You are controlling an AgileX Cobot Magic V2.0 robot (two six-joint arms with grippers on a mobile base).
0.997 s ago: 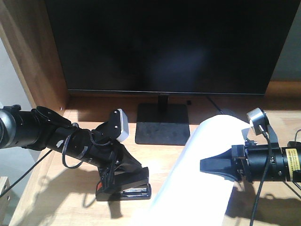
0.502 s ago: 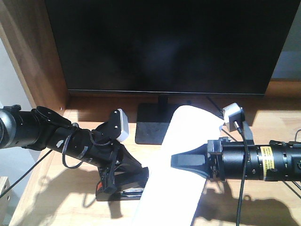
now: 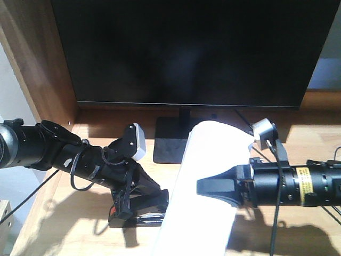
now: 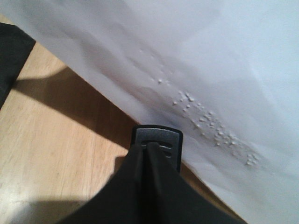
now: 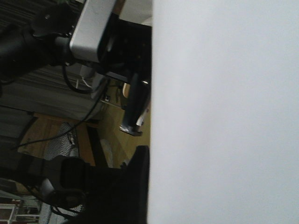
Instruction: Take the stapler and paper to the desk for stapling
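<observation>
One paper (image 3: 208, 160) edge lies just beside the stapler (image 3: 149, 217) in the left claw (image 3: 133, 205).

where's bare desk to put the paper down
Bare desk lies behind the right arm, right of the monitor base, and front-left beside the brown side panel. Crowded middle: left gripper, stapler, paper.
</observation>
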